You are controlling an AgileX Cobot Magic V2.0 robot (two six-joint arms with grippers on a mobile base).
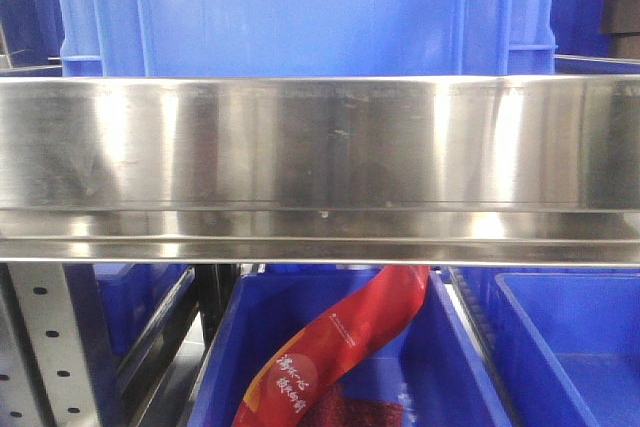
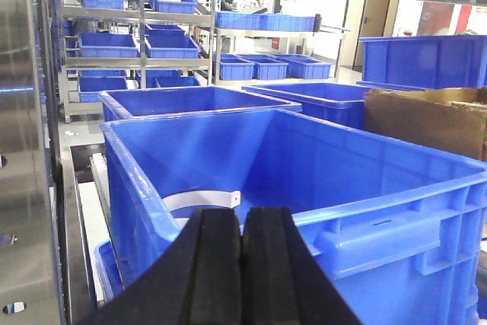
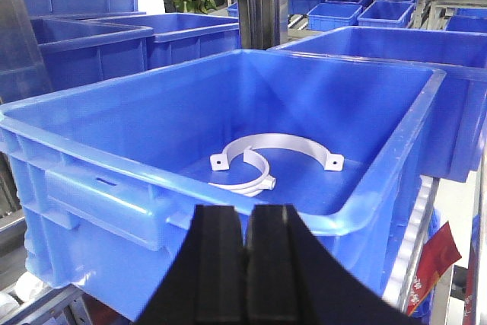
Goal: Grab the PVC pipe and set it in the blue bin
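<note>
White curved PVC pipe pieces [image 3: 278, 141] lie on the floor of a large blue bin [image 3: 114, 164]. One is a wide arc with a flat holed tab at each end. A smaller ring-shaped piece [image 3: 255, 183] lies against it. My right gripper [image 3: 248, 212] is shut and holds nothing, just outside the bin's near rim. In the left wrist view one white arc with a holed tab [image 2: 204, 199] shows inside the blue bin [image 2: 380, 205], past its near corner. My left gripper [image 2: 242, 217] is shut and holds nothing, just short of that rim. No gripper shows in the front view.
A wide steel shelf rail [image 1: 320, 167] fills the front view, with a blue bin [image 1: 300, 7] above it. Below it a lower bin [image 1: 460, 387] holds a red packet [image 1: 340, 347]. More blue bins [image 2: 198, 100] and a cardboard box [image 2: 430, 119] stand around, with steel racks [image 2: 30, 150] alongside.
</note>
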